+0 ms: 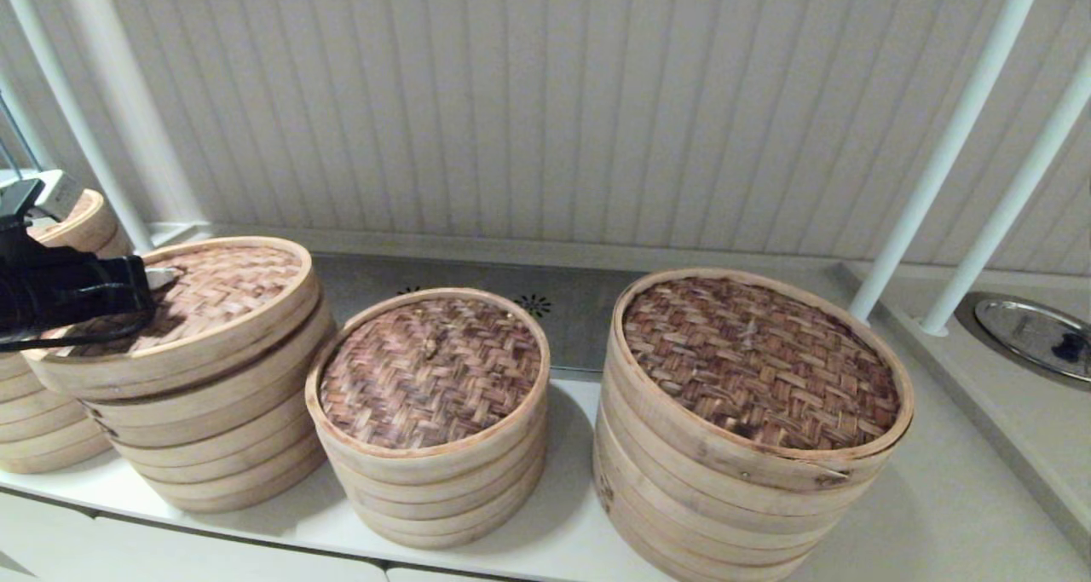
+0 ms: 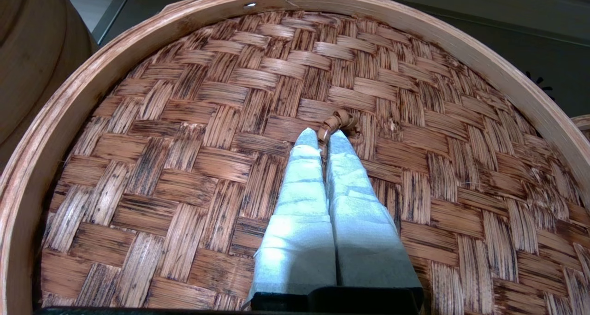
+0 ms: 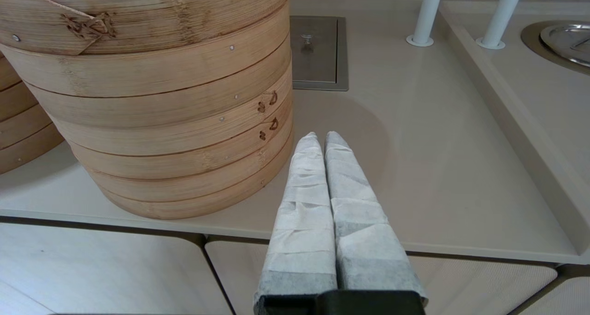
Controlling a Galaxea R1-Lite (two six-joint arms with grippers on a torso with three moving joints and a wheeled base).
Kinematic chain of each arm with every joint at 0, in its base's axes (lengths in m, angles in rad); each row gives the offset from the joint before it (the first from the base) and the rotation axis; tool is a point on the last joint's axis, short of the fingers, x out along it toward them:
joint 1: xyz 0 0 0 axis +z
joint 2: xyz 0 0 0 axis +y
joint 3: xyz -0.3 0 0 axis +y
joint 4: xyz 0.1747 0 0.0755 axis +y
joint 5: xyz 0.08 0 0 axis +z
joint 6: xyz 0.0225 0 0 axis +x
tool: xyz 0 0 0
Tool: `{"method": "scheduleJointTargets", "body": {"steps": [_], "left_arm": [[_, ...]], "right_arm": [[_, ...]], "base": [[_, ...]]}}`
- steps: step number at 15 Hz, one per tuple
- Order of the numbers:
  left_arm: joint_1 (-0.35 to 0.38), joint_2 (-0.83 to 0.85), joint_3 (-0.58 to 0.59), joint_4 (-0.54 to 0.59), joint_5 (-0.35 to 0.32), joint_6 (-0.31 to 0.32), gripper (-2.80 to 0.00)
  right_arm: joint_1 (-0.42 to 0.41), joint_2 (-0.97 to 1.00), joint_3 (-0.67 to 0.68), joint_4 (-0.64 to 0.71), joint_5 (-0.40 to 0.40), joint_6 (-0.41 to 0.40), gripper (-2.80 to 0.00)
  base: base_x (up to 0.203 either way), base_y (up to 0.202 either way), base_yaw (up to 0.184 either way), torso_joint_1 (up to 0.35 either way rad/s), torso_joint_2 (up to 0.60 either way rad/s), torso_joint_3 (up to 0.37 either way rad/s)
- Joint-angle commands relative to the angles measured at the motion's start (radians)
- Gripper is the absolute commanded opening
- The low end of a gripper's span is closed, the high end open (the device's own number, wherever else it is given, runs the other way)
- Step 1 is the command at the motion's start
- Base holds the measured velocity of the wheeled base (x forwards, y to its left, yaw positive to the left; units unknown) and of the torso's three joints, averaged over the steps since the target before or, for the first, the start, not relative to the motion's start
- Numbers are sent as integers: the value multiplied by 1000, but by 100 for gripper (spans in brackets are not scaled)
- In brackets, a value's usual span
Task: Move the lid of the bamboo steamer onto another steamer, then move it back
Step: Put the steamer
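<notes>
At nine o'clock on the desk [image 1: 528, 556], the light, stiff lid [image 1: 183, 309] caps its steamer, the left claw [image 2: 328, 137] pinched shut on its frail loop handle [image 2: 339, 122].

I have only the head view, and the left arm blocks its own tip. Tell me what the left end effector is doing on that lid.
Observer: In the left wrist view, the left end effector is shut, pinching the small loop handle at the centre of the bamboo steamer lid.
Operator: Report the right arm. I cannot see it at all.
Observer: The right end effector is shut on nothing. It hangs above the front edge of the counter, beside the widest steamer.
Operator: Describe that steamer's side.
Observer: It is stacked pale rings with small rivets, and dark lacing on the top ring.
</notes>
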Motion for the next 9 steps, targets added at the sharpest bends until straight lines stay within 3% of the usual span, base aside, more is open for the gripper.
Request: {"method": "scheduleJointTargets", "body": {"steps": [1,9], "left_arm": [[1,-1,-5,-2,-2,0,-280],[1,-5,-40,-1,-1,-17,-280]], "right_arm": [[0,1,3,0,0,0,-280],[0,1,3,0,0,0,-280]], "base": [[0,0,0,0,0,0],[0,0,0,0,0,0]]}}
